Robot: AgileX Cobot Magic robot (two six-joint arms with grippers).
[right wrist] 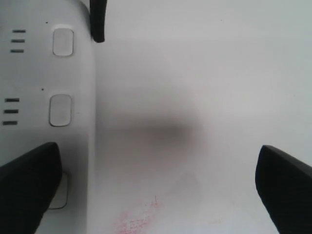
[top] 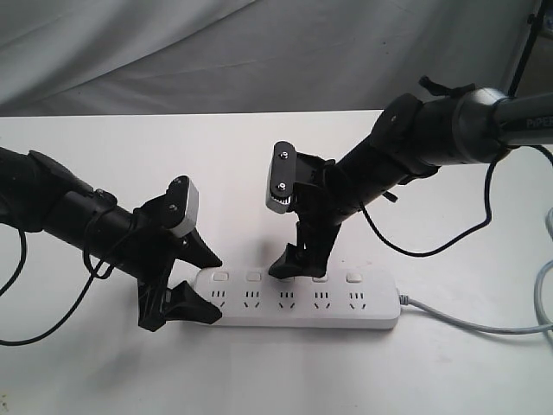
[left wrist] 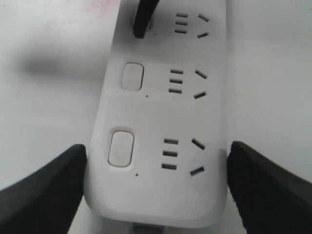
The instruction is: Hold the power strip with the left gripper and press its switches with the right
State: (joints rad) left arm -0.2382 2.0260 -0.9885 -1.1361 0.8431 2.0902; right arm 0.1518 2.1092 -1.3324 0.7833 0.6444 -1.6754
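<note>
The white power strip (top: 302, 304) lies flat on the white table, its grey cord (top: 471, 322) leading off to the right. My left gripper (top: 216, 288) is shut on its left end; in the left wrist view both black fingers (left wrist: 44, 190) press the strip's (left wrist: 161, 112) long sides, next to the first switch. My right gripper (top: 294, 255) is open wide. One of its fingertips (top: 282, 266) rests on the third switch from the left, hiding it. In the right wrist view that finger (right wrist: 27, 187) covers the strip's (right wrist: 78, 73) button row while the other hangs over bare table.
A grey cloth backdrop (top: 216, 52) hangs behind the table. A black cable (top: 415, 251) loops from the right arm's wrist back up to the arm. A faint pink stain (right wrist: 136, 219) marks the table beside the strip. The table's right edge has more loose cable (top: 544, 294).
</note>
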